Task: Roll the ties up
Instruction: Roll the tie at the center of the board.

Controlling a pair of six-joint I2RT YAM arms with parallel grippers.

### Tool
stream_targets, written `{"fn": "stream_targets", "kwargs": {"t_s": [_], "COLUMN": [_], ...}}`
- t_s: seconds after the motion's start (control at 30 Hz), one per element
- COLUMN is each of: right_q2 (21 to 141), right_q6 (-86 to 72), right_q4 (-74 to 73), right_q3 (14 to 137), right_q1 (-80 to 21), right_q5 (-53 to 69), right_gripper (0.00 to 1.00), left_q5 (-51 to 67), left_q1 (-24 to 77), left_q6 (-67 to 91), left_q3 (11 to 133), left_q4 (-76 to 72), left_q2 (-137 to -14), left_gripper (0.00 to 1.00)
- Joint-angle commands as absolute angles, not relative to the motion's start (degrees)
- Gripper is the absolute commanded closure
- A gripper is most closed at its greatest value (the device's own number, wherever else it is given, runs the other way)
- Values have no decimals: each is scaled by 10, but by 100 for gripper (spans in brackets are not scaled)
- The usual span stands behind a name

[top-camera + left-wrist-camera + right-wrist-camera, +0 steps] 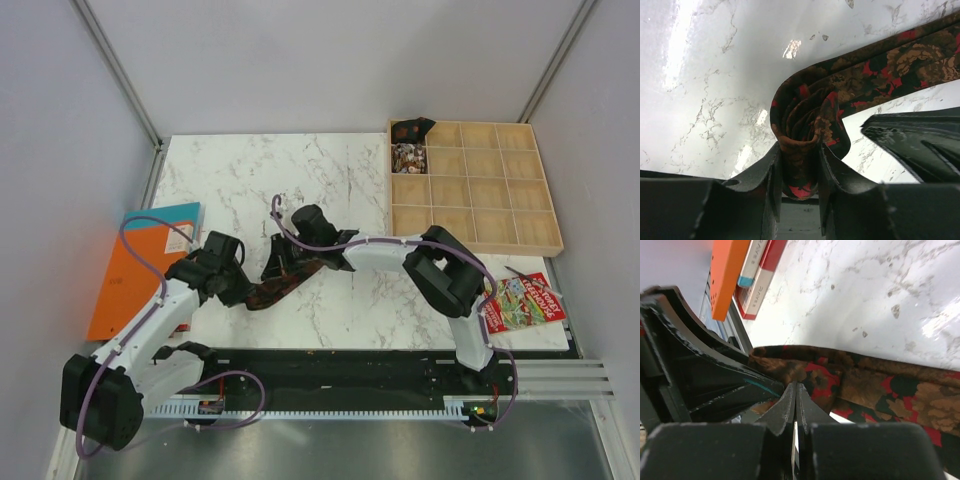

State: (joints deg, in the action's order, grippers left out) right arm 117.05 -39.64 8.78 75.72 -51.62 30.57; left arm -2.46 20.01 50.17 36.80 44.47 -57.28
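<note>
Tie: we have the dark tie (pixel 285 275) with its red and brown flowers lying on the marble desk (pixel 240 170), near the front edge, between the two arms.
Roll: one end is wound into a tight spiral (pixel 805 125); the unrolled length trails off flat across the desk, away from the left arm.
Left hand: the left hand (pixel 799 165) is pinching that spiral from both sides, one finger against each flank. We judge that this grip is there to stop the coil from springing loose.
Right hand: the right hand (pixel 796 390) comes in from the other side with its fingers pressed together, tips down at the fabric just beside the roll. We see no cloth between them. It reads to us as a pusher or a pin on the loose length, not a grip.
Progress: we call it early; most of the tie lies unrolled.
Next: the loose length needs feeding round the coil while the left hand keeps the core tight.
Risk: soft cloth; ease the pinch and the spiral may slacken.
Tray: the wooden tray (pixel 467 178) sits at the far right of the desk, with two of its compartments filled, well apart from the work.
</note>
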Motion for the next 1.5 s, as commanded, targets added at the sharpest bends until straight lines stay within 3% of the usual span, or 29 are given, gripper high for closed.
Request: {"fn": "stream_targets", "kwargs": {"t_s": [0.0, 0.7, 1.47], "right_q2": [1173, 1233, 1260], "right_q6": [-407, -446, -477], "right_q4": [111, 137, 169], "right_q3": [744, 764, 766], "right_q1": [-531, -580, -580], "right_q5": [302, 302, 316], "right_gripper": [96, 98, 100], "left_q5": [-29, -60, -76], "left_q1": [202, 202, 242], "left_q6": [479, 432, 431], "left_q3": [407, 476, 546], "left_q4": [474, 521, 511], "left_q2": [-579, -649, -807], "left_gripper": [77, 79, 82]}}
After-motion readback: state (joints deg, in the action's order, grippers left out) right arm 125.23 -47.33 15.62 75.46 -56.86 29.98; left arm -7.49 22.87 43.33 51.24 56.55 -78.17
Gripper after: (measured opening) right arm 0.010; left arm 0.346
